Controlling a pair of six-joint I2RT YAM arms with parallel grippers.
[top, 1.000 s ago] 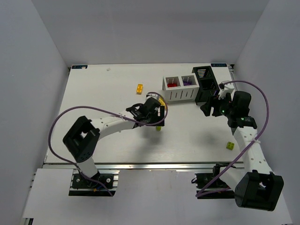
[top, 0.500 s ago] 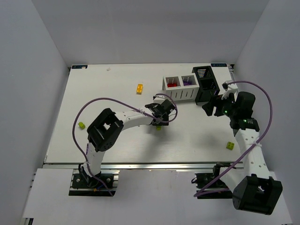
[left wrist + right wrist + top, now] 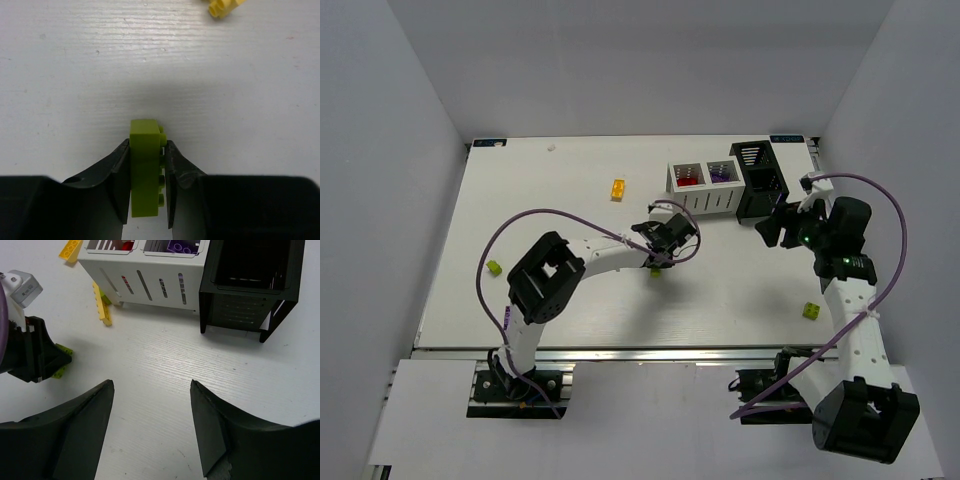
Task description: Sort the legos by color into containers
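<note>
My left gripper (image 3: 146,142) is shut on a lime green lego (image 3: 145,165) standing on edge on the table, studs toward the right finger. From above, this gripper (image 3: 665,252) sits at mid-table with the lego (image 3: 658,268) under it. My right gripper (image 3: 151,382) is open and holds nothing; it hovers over bare table in front of the black bin (image 3: 240,310). The white box (image 3: 705,203) holds red legos (image 3: 688,180) in one compartment and purple ones (image 3: 721,173) in the other. The black bin (image 3: 758,195) stands to its right.
An orange lego (image 3: 617,189) lies left of the white box (image 3: 150,285). A long yellow lego (image 3: 101,304) lies by the box's front corner. Loose lime legos (image 3: 811,310) rest at the far left (image 3: 494,267) and near the right arm.
My left gripper has closed on the lime green lego after lowering onto it. My right gripper has drifted slightly right and away from the table centre, staying open.
</note>
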